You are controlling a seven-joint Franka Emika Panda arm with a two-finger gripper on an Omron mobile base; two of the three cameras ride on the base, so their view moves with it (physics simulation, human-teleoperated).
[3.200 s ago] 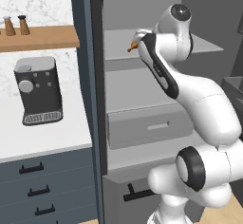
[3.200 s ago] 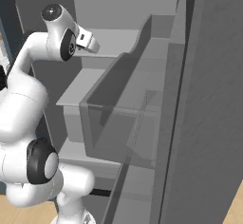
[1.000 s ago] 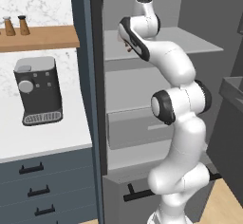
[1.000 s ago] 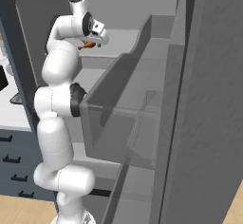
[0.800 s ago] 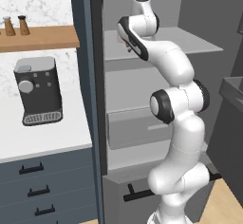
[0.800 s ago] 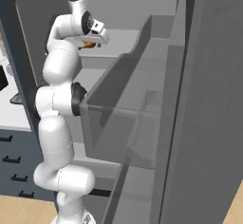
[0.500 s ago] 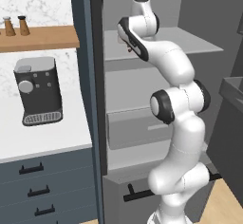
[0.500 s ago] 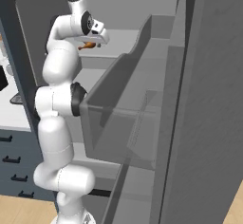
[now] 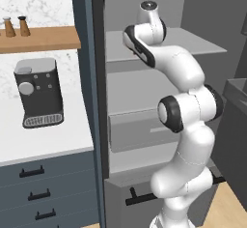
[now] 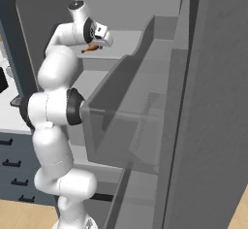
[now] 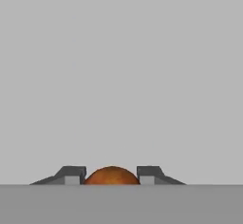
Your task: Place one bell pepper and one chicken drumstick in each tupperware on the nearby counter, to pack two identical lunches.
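One drumstick [image 10: 90,49] lies on the fridge's top shelf [image 9: 193,43]; the hand view shows its brown round end between the two fingertips [image 11: 71,174]. On the one counter [image 9: 43,140] stands one coffee machine [image 9: 38,92], and four drawer handles [image 9: 32,172] show below it. Two shakers [image 9: 14,26] stand on the one wooden shelf [image 9: 43,37]

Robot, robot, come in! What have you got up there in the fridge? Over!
Gripper shut on orange-brown chicken drumstick. Drumstick on upper grey fridge shelf. Nothing blocking the way out, as far as seen. Over.
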